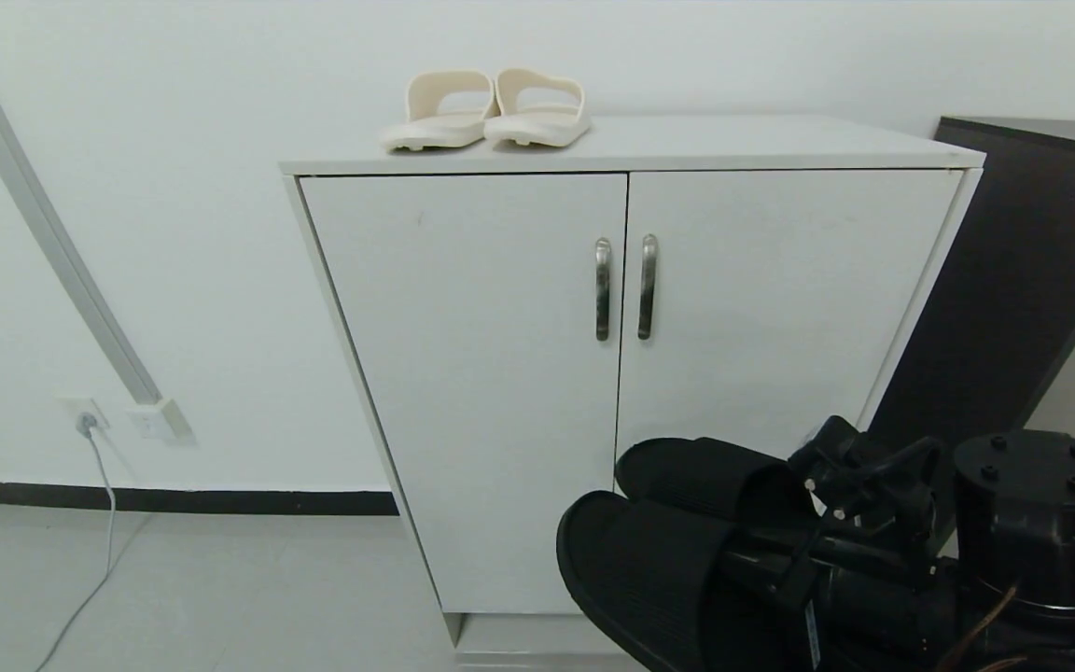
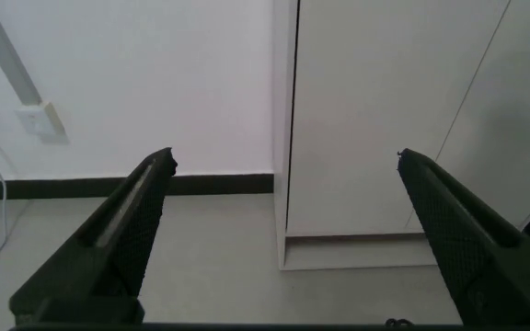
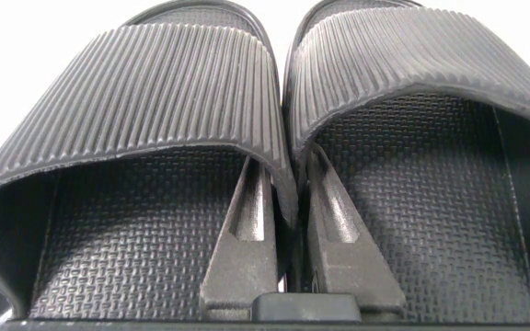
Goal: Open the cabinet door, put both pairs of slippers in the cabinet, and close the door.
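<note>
White and box-shaped, the tall two-door cabinet (image 1: 631, 373) stands against a pale wall, with both flat doors shut and meeting at the middle. Just beside it, on the robot's right, is a dark grey slab-sided furniture unit (image 1: 1032, 280). Low in front of the right-hand door, a pair of black ribbed rubber slippers (image 1: 687, 541) is held up side by side by the right gripper (image 3: 286, 184). One finger goes into each slipper under its strap, and the two fingers are pinched together on the slippers' adjoining inner walls. On the cabinet top, toward its left end, rests a pair of cream moulded slide slippers (image 1: 486, 112), touching each other, soles down. The left gripper (image 2: 285, 158) faces the cabinet's lower left corner, its fingers spread wide with nothing between them. Two upright brushed-metal bar handles (image 1: 603, 287) sit close together, one on either side of the door seam. A white wall socket (image 1: 85, 420) with a grey cable plugged in sits low on the wall, well left of the cabinet.
</note>
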Robot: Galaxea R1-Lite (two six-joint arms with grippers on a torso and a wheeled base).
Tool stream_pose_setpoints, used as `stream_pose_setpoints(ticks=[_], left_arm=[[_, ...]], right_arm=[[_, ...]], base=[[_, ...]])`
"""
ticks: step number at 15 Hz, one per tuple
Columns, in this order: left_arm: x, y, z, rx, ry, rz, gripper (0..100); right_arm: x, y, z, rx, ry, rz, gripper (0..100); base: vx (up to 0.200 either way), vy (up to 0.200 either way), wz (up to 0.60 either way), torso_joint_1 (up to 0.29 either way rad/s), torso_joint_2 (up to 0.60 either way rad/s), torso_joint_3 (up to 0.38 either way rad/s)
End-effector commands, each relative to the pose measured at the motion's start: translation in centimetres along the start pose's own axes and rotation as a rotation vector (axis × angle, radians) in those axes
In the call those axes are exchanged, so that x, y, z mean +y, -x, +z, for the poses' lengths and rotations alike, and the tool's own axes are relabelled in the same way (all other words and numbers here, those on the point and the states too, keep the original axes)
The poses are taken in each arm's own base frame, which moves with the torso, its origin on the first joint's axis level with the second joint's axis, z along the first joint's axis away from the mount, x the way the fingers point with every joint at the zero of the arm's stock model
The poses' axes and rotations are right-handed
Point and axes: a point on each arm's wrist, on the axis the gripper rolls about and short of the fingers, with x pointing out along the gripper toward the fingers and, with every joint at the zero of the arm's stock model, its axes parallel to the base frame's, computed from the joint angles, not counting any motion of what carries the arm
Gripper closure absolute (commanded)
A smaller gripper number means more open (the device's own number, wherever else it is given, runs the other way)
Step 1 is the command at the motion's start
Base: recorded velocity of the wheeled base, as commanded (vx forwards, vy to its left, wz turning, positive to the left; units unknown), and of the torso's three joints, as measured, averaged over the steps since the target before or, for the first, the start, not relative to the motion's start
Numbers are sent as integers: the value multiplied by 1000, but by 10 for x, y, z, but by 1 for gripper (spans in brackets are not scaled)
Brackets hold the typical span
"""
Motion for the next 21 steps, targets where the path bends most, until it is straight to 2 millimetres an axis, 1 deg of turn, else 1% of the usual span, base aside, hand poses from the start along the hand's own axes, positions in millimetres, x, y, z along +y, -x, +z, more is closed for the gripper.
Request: stream_pose_setpoints(ticks=[1, 2, 3, 4, 5, 6, 7, 9, 11, 13, 15, 16, 17, 18, 21], left_arm=[[0, 0, 1, -6, -14, 2, 0], [0, 0, 2, 4, -35, 0, 0], [0, -1, 8, 10, -43, 0, 0], [0, 0, 22, -19, -27, 0, 0], [1, 2, 61, -62, 65, 4, 0], [1, -3, 71, -46, 56, -4, 0], [1, -9, 74, -4, 43, -28, 0], [-2, -25, 80, 74, 47, -173, 0], [-5, -41, 92, 86, 51, -268, 0], [-8, -66, 109, 110, 60, -378, 0], [-12, -90, 118, 120, 63, -435, 0], [-17, -101, 121, 124, 81, -484, 0], [-20, -106, 122, 128, 93, -518, 0], [-28, -115, 125, 127, 113, -581, 0], [-47, -131, 141, 130, 127, -709, 0]], right_arm=[[0, 0, -1, 2, 0, 0, 100], [0, 0, -1, 2, 0, 0, 100], [0, 0, -1, 4, 0, 0, 100], [0, 0, -1, 3, 0, -2, 100], [0, 0, -2, 8, 0, -2, 100], [0, 0, -2, 7, 0, -2, 100], [0, 0, -2, 5, 1, -2, 100], [0, 0, -2, -3, 2, -1, 100], [0, 1, -4, 7, 3, -2, 100], [0, 0, -5, 11, 15, 4, 100], [0, 2, -7, 16, 15, 6, 100], [0, 2, -8, 19, 15, 9, 100], [0, 2, -8, 19, 15, 10, 100], [0, 2, -8, 21, 14, 22, 100], [1, 4, -9, 23, 14, 32, 100]], base=[[0, 0, 0, -2, 242, 207], [0, 0, 0, 0, 0, 0], [0, 0, 0, 0, 0, 0], [0, 0, 0, 0, 0, 0], [0, 0, 0, 0, 0, 0], [0, 0, 0, 0, 0, 0], [0, 0, 0, 0, 0, 0], [0, 0, 0, -4, 109, 74], [0, 0, 0, 0, 117, 61], [0, 0, 0, -1, 25, 21], [0, 0, 0, 0, 0, 0], [0, 0, 0, 0, 0, 0], [0, 0, 0, 0, 0, 0], [0, 0, 0, 0, 0, 0], [0, 0, 0, 0, 0, 0]])
